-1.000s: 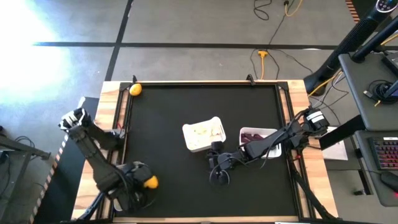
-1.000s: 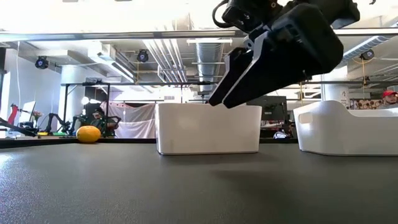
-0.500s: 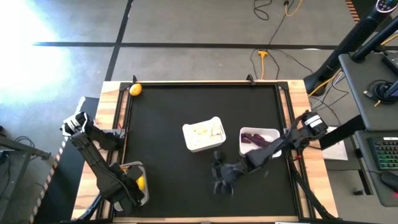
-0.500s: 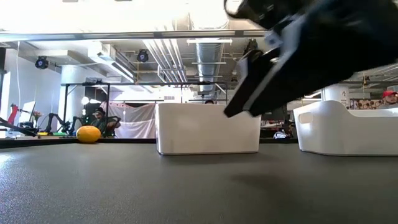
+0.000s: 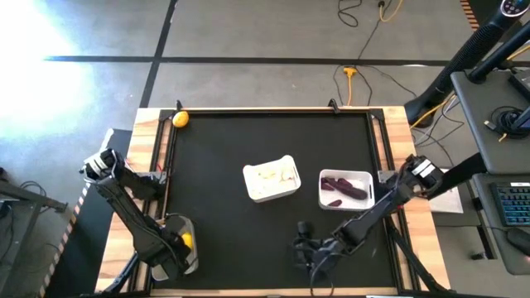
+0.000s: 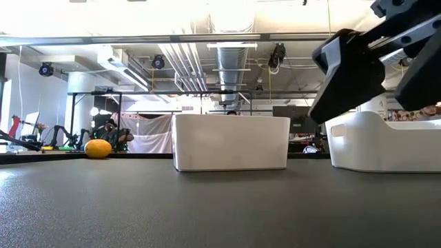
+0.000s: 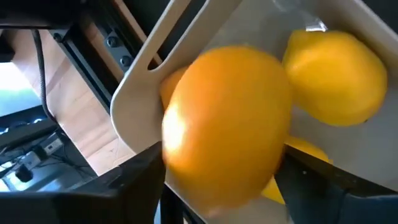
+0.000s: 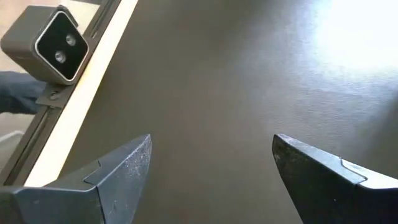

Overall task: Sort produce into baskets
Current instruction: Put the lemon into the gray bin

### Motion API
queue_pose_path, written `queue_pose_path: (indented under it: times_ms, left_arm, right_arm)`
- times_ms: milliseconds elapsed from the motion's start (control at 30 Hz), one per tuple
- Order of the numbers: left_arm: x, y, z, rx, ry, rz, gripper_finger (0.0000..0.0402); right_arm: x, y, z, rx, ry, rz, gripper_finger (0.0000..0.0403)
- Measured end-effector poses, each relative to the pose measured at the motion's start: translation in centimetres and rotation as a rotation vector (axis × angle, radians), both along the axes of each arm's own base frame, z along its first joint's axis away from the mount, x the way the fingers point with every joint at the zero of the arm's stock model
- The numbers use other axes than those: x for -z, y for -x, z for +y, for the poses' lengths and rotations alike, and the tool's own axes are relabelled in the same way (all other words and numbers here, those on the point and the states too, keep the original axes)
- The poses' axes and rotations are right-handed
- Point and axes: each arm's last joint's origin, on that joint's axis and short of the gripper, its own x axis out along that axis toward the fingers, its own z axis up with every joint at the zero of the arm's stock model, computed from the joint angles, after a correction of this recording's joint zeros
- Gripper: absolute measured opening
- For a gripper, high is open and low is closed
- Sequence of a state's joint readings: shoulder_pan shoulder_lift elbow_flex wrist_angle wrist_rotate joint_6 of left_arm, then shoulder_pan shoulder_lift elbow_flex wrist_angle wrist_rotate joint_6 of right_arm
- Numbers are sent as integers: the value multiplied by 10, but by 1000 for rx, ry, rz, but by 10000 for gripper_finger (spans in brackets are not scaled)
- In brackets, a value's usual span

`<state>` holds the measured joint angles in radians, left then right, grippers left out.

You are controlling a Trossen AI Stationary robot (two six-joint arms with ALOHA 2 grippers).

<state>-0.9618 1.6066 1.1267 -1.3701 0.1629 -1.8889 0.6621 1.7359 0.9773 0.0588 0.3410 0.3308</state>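
The right gripper [image 5: 308, 255] has pulled back from the trays, fingers spread, empty. The left gripper [image 5: 180, 245], over the tub [image 5: 192, 225], cannot tell its grip on an orange [image 7: 227, 121].

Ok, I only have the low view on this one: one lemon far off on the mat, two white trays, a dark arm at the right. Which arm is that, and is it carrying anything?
Observer: That is the right arm. The right gripper is open and empty over bare mat near the front edge.
Operator: And the left one?
Observer: The left gripper is over a clear tub at the front left corner, with an orange right at it.
Operator: What is in the trays?
Observer: Garlic in the middle tray, purple vegetables in the right tray.
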Motion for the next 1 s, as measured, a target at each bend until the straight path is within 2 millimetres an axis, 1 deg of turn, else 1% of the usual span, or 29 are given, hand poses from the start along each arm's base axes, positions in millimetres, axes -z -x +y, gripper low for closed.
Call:
queue_pose_path:
  times_ms: [100,167,233,333,467,533,567,633,767,900,1000]
  left_arm:
    - [-1,-1,0,0,-10,-18,279]
    - [-6,-3,-2,8,-10,-51,289]
    - [-13,-6,-4,16,-17,-89,295]
    - [-32,-12,-4,28,-64,-176,299]
    - [-59,-20,3,37,-225,-365,299]
    - [-66,-28,8,71,-279,-507,299]
    - [-69,-32,12,83,-315,-550,299]
    - [-71,-44,24,71,-366,-571,298]
    - [-62,-68,56,107,-438,-472,286]
    - [-50,-89,100,107,-491,-319,277]
    - [-41,-99,142,19,-544,-226,275]
  right_arm:
    - [1,4,4,13,8,-9,327]
    - [1,6,5,16,10,-12,327]
    - [2,7,5,20,18,-15,327]
    - [3,8,5,21,22,-14,327]
    - [3,7,4,20,29,-16,327]
    - [3,6,4,19,31,-28,327]
    - [2,5,3,19,33,-38,327]
    - [1,3,3,9,37,-59,327]
    - [-4,-4,1,-11,47,-116,327]
    - [-6,-8,-2,-35,80,-144,327]
    - [-9,-11,-3,-60,120,-147,327]
